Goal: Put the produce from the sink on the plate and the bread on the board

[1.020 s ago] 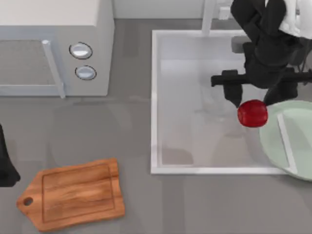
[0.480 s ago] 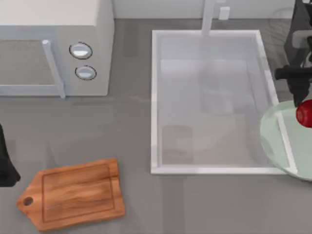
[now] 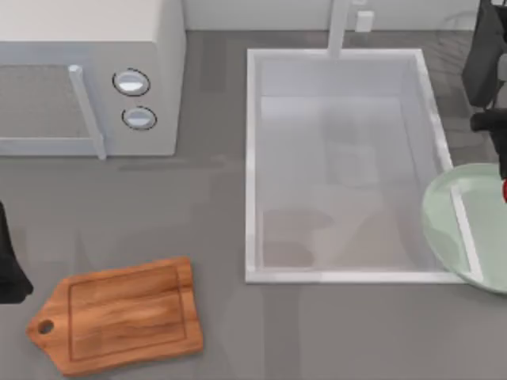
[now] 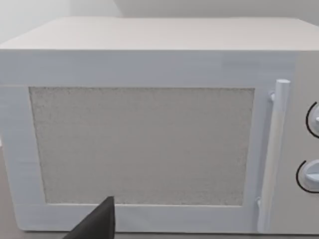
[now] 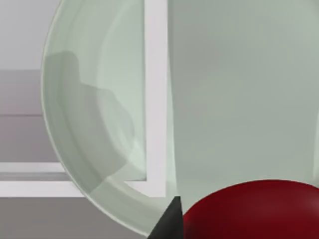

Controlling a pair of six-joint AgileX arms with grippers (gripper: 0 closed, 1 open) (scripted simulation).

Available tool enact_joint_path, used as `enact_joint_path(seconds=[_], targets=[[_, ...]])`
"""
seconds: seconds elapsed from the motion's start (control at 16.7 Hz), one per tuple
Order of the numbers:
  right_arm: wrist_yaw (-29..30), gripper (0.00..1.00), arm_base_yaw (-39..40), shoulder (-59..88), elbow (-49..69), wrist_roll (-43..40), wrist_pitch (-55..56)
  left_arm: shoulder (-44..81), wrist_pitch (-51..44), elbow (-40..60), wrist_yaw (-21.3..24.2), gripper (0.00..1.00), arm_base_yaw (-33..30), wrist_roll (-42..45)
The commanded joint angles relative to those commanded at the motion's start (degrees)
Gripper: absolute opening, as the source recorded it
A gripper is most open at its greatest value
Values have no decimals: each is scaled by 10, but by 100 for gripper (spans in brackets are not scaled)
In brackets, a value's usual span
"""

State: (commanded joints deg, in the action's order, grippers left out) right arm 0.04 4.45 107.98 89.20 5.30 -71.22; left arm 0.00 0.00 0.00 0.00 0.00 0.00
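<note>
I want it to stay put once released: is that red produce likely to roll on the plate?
The produce looks rounded and glossy, so it may roll a little or feel slippery. It seems firm, not floppy. The right gripper hangs above the plate, whose shallow raised rim should probably stop any roll. The left arm is parked at the table's left.

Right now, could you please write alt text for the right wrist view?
A glossy red produce sits close to the camera above the pale green plate, beside a dark fingertip. The sink's white rim shows through the plate.
</note>
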Motion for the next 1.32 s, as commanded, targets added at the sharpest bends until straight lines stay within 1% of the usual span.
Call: enact_joint_path(seconds=[0.06, 0.84, 0.9, 1.32], targets=[[0, 0, 0, 0, 0, 0, 0, 0, 0, 0, 0, 100, 0, 0], [0, 98, 0, 0, 0, 0, 0, 0, 0, 0, 0, 100, 0, 0], [0, 100, 0, 0, 0, 0, 0, 0, 0, 0, 0, 100, 0, 0], [0, 100, 0, 0, 0, 0, 0, 0, 0, 0, 0, 100, 0, 0]])
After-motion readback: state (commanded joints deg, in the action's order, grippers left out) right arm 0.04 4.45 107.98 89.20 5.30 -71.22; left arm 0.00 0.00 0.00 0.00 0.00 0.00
